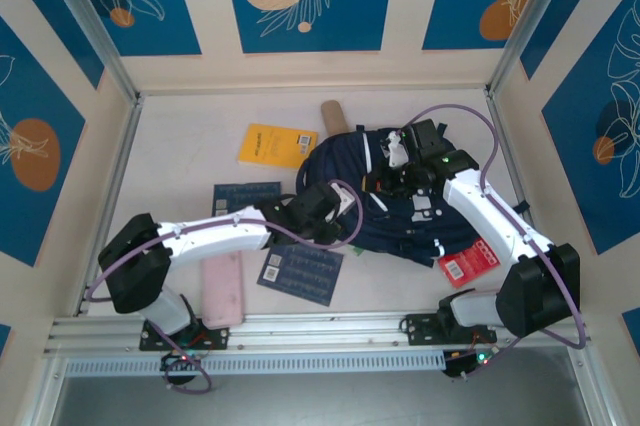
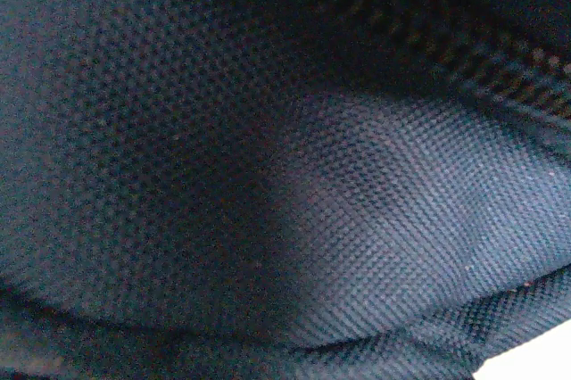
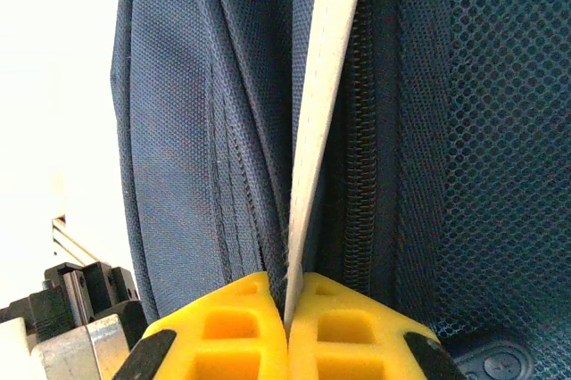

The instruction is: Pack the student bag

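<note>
**Both pincers at the student bag**

The student bag (image 1: 400, 211) lies crumpled right of the counter's (image 1: 180, 146) middle, nearer the right edge. My right pincer (image 3: 287, 309) is clamped on a pale grey strip (image 3: 326, 86) of the bag beside its zip, with the yellow fingertips pressed together. My left pincer (image 1: 338, 208) sits at the bag's left edge with its jaws together, and I cannot tell whether it pinches cloth. A yellow book (image 1: 277, 144) lies toward the far edge. A red book (image 1: 467, 261) touches the bag's near right side.
</note>
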Controlling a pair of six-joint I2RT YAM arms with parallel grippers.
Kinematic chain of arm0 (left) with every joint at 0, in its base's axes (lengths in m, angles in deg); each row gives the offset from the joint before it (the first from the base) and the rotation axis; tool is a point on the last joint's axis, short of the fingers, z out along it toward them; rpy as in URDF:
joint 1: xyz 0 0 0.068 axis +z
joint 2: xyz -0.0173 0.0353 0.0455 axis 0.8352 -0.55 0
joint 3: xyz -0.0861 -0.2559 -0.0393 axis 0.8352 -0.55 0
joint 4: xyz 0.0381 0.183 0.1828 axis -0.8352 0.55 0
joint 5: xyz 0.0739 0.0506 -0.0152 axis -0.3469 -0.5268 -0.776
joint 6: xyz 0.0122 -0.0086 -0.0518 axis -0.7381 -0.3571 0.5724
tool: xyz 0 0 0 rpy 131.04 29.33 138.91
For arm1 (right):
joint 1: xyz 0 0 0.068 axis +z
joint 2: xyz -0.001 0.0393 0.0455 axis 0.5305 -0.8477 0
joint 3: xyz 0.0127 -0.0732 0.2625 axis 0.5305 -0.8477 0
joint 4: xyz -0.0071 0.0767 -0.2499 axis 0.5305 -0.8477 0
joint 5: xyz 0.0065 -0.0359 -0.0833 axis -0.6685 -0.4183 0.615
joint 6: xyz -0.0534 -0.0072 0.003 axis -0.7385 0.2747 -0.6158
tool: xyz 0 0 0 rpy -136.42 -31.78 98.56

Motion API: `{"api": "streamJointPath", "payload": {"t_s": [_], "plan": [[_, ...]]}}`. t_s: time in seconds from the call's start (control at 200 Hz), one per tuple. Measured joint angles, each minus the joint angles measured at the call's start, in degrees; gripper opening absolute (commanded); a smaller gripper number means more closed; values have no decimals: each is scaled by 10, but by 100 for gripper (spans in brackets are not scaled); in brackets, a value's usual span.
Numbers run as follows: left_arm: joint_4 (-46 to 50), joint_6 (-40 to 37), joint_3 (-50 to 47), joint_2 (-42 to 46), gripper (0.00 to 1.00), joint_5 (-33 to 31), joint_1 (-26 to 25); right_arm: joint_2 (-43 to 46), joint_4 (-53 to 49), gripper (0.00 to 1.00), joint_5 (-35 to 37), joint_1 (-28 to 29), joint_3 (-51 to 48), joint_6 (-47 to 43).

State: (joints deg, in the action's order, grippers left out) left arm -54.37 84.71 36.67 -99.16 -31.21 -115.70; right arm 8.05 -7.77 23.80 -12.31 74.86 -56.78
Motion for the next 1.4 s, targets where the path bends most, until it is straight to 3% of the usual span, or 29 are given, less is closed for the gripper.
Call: {"api": "streamJointPath", "payload": {"t_s": [0.645,1.165,1.305,1.4], "plan": [[14,-5,-22,27,0,-19,7,2,0,0,12,7,0,-5],[36,18,-23,69,0,6,98,4,-2,0,72,53,0,-33],[33,27,-23,64,0,57,105,4,-13,49,99,69,1,-38],[22,41,-32,61,0,82,105,3,-29,57,133,77,9,-22]]}}
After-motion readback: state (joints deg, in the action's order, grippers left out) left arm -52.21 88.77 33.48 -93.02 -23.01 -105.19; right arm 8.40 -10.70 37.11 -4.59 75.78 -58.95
